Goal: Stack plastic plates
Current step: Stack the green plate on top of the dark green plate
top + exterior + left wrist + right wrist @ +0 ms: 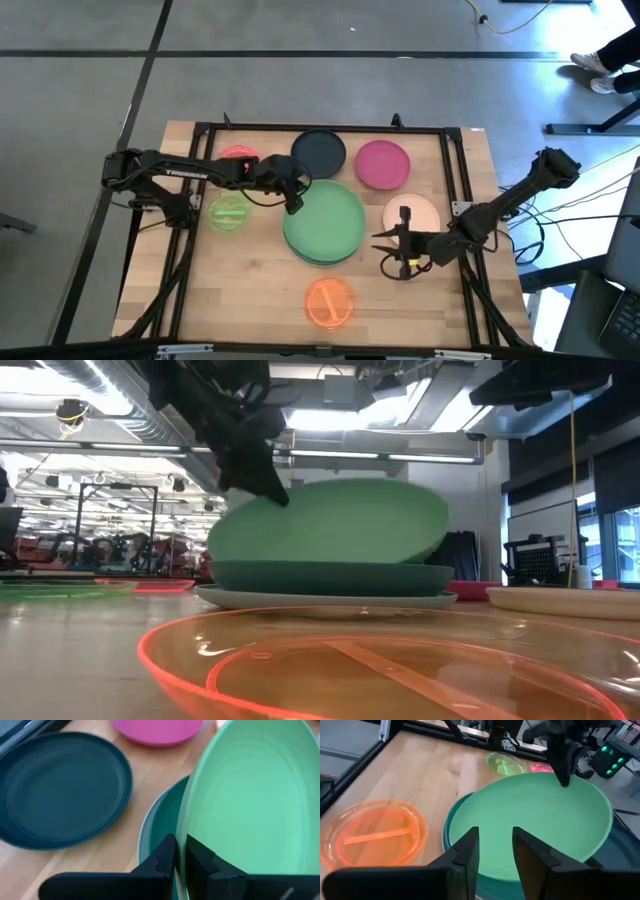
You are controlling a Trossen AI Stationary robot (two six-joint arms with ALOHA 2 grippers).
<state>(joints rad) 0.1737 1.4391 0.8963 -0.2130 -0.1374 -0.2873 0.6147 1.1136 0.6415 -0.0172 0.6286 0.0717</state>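
A light green plate (325, 222) tops a teal plate (159, 827). The navy plate (319, 152), magenta plate (382, 164) and translucent orange plate (329, 302) sit on the pale wood tabletop (260, 290).

Both arms are matte black and slender, with jointed segments; the left arm (170, 172) bears white lettering along one link.

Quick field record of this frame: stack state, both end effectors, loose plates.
stack: light green plate tilted on teal plate, pale grey-blue plate at bottom
left end effector: pinching the light green plate's rim
right end effector: open, empty, beside the stack
loose plates: navy plate, magenta plate, peach plate, orange plate, lime plate, red-pink plate
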